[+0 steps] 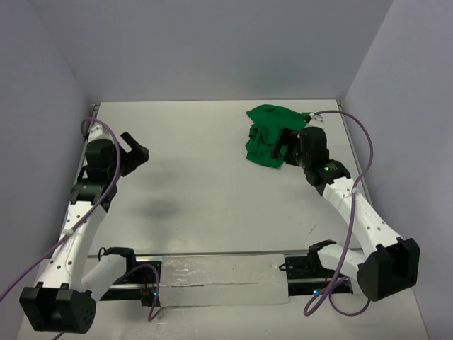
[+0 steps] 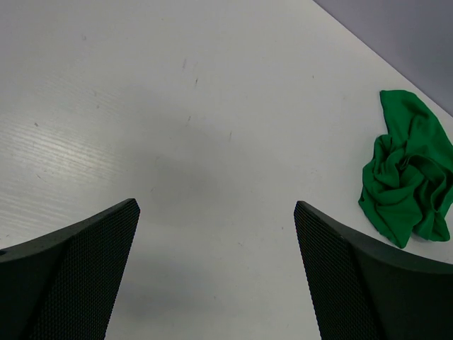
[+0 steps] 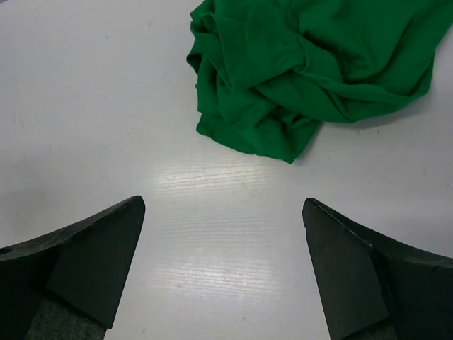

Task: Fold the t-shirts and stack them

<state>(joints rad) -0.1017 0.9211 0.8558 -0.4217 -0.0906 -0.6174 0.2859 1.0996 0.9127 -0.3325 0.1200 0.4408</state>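
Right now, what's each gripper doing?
Left gripper: open, holding nothing.
Right gripper: open, empty, just short of the green t-shirt.

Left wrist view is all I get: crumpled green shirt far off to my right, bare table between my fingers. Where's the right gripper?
Observer: The right gripper is open and points at the t-shirt, which lies just beyond it, not between its jaws.
Operator: Where on the table is that?
Observer: Near the far right corner of the table, in one heap.
Operator: And my arm?
Observer: The left gripper hangs open over the left side, well clear of it.
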